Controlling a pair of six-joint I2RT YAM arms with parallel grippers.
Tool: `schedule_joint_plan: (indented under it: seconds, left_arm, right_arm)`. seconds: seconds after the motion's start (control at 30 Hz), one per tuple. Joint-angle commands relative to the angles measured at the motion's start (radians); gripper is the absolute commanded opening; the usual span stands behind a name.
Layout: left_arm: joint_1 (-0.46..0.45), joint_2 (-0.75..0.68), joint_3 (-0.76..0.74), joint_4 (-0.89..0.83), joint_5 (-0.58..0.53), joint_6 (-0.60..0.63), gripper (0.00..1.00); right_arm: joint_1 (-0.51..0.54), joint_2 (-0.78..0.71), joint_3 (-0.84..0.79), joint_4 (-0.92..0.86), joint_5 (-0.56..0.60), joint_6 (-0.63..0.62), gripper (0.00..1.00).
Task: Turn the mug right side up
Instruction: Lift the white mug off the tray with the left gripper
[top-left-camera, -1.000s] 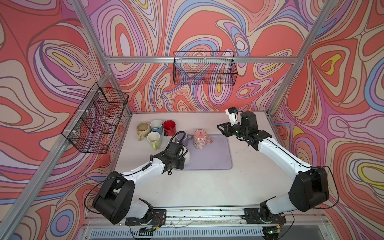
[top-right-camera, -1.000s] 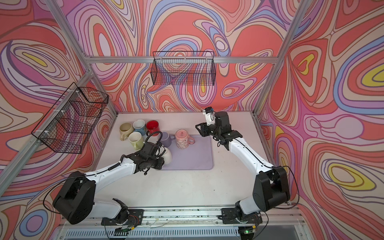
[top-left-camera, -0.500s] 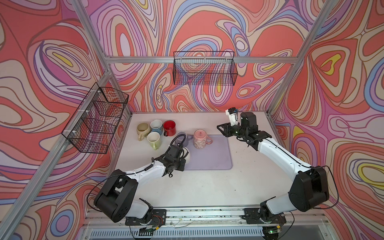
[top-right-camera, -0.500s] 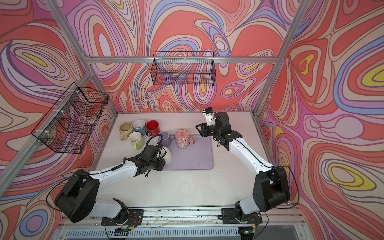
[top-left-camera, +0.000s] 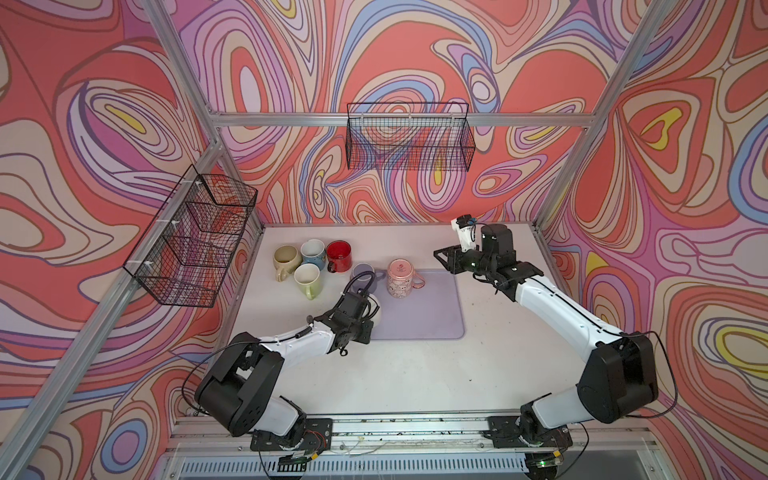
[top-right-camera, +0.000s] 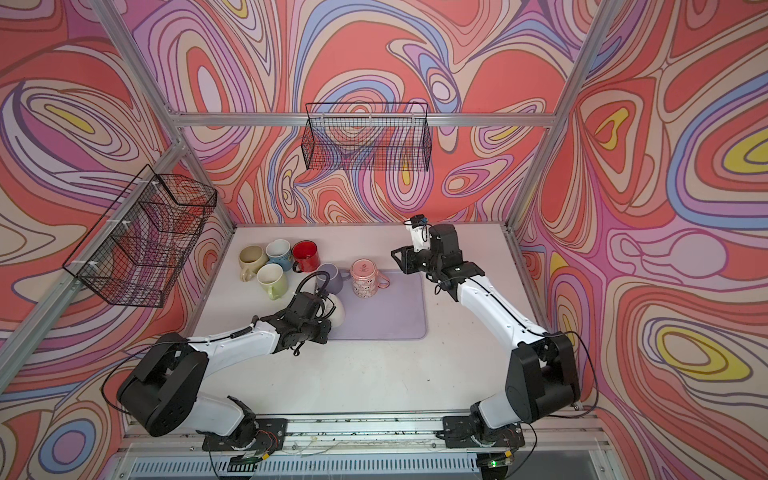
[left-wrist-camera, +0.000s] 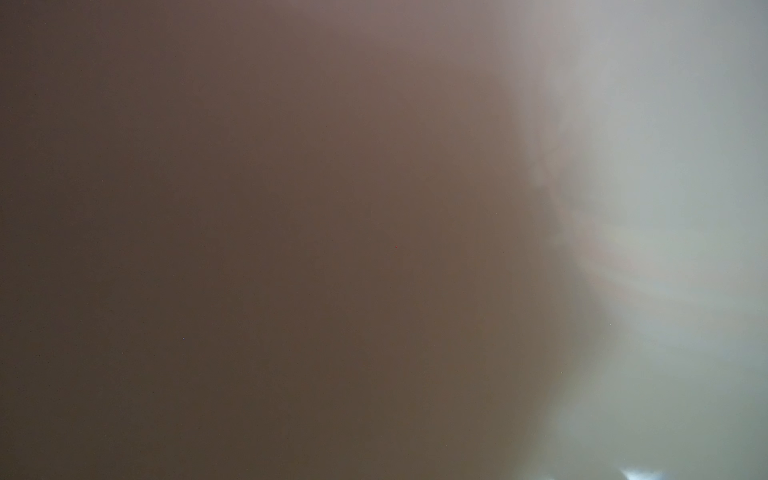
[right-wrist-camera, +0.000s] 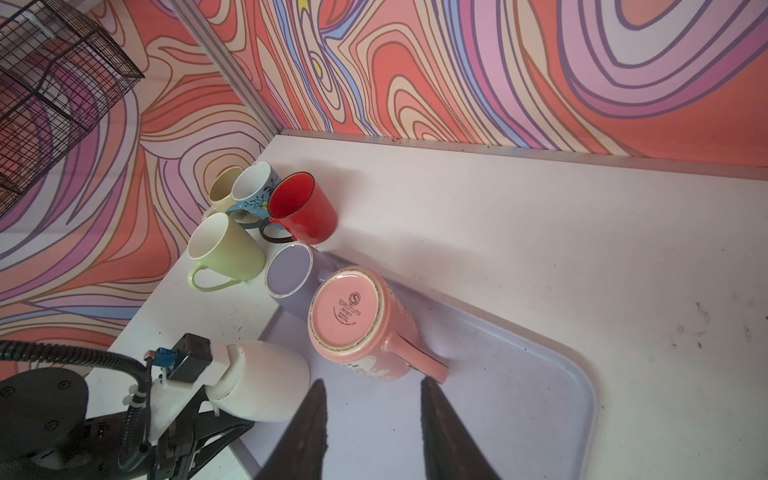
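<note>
Left gripper (right-wrist-camera: 210, 411) edges toward 3 o'clock at white mug (right-wrist-camera: 266, 386), grasp cannot be told; mug tipped, not upright; right gripper (right-wrist-camera: 372, 382) spread, empty

Lavender mug (right-wrist-camera: 289, 276) just beside pink mug (top-left-camera: 399, 278), left side; white mug (right-wrist-camera: 266, 382) near front; right half of mat (top-left-camera: 436, 307) bare.

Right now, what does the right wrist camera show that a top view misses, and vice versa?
Only the right wrist view: the maker's stamp on the pink mug's upturned base, and the right gripper's fingers apart. Only a top view: the left arm and right arm whole, the back-wall wire basket. Both: the pink mug upside down on the lilac mat, the white mug, the red mug.
</note>
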Motion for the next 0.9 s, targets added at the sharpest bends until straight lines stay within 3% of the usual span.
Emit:
schedule_joint_plan:
  seconds: [0.0, 0.43, 0.87]
  left_arm:
    - [-0.013, 0.027, 0.006, -0.008, -0.007, -0.019, 0.23]
    - [-0.017, -0.05, 0.046, -0.049, -0.036, 0.013, 0.0]
    - [-0.017, -0.155, 0.122, -0.033, 0.087, 0.005, 0.0]
  right_arm:
    - [-0.007, -0.008, -0.016, 0.014, -0.004, 0.004, 0.38]
    - [-0.006, -0.011, -0.021, 0.021, 0.004, 0.005, 0.35]
    - [-0.021, -0.026, -0.063, 0.057, 0.0, 0.017, 0.34]
